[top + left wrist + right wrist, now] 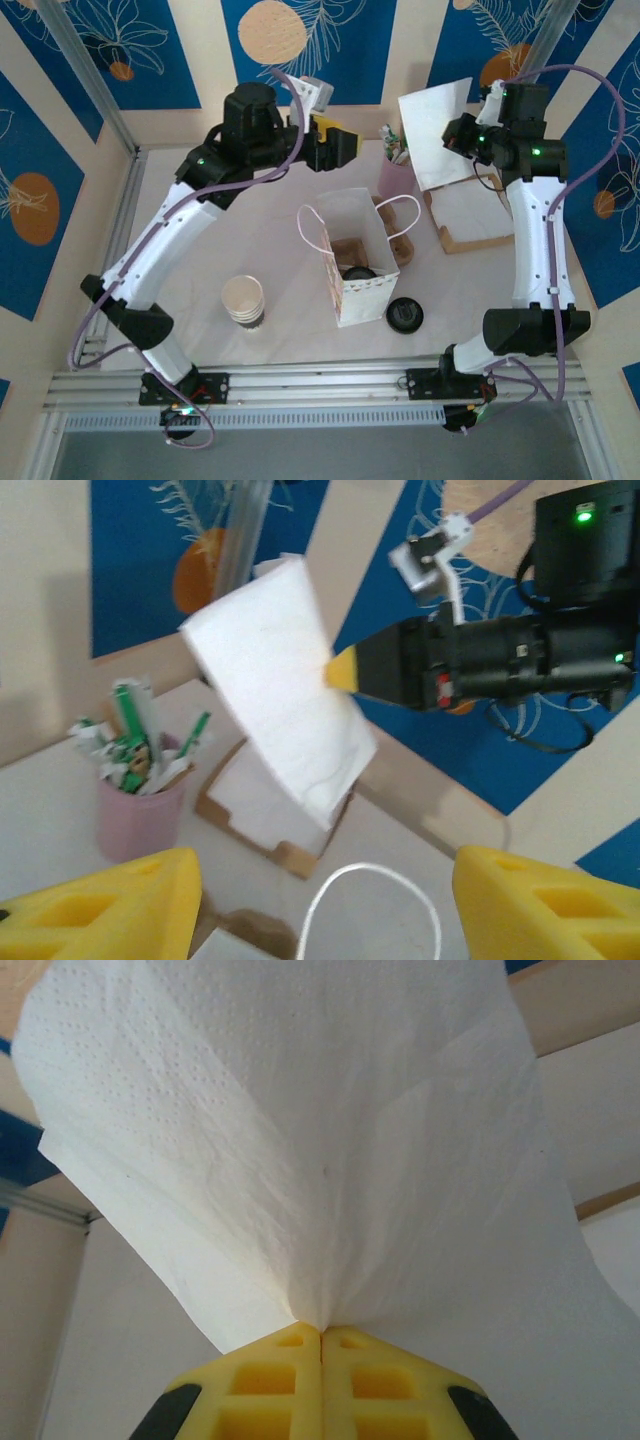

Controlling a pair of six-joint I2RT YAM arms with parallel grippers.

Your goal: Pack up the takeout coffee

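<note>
Bag: paper bag (362,298) upright mid-table, mouth up; it lies left of and nearer than the right gripper (320,1335).
Napkin: napkin (438,125), pinched by the right gripper's pressed-together fingers (bag-bound, I judge).
Left gripper: left gripper (338,147) spread, empty, closer to the bag.
Coffee: takeout coffee (358,273) sits inside the bag.
Writing: none legible.

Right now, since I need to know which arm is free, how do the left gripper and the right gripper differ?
The left gripper stands open and empty; the right gripper is shut on a white paper napkin. The left gripper hangs by the white paper bag; the right gripper hangs above the brown cardboard napkin tray. Both are yellow-tipped.
</note>
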